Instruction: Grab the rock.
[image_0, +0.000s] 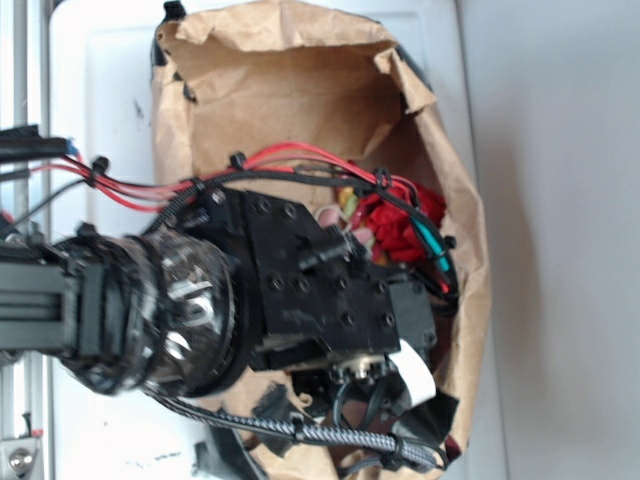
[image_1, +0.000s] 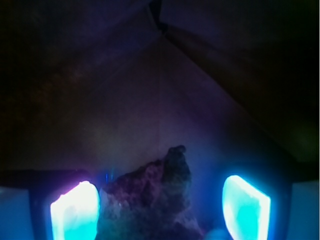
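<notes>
We find no readable text, label, brand, number or sign in either view, neither on the brown paper bag (image_0: 300, 90) nor on the black robot arm (image_0: 300, 290), and the dim wrist view shows no lettering either.

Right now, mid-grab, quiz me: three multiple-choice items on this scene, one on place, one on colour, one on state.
1. In the wrist view, where is the rock?
A. between the two pads
B. outside the left pad
C. out of view

2. What colour do the pads glow?
A. red
B. cyan
C. yellow

3. What is the arm reaching into?
A. a metal bin
B. a glass bowl
C. a paper bag

Answers: 1 A, the rock sits between the pads, near the left one. 2 B, both pads shine cyan. 3 C, crumpled brown paper surrounds the gripper.
</notes>
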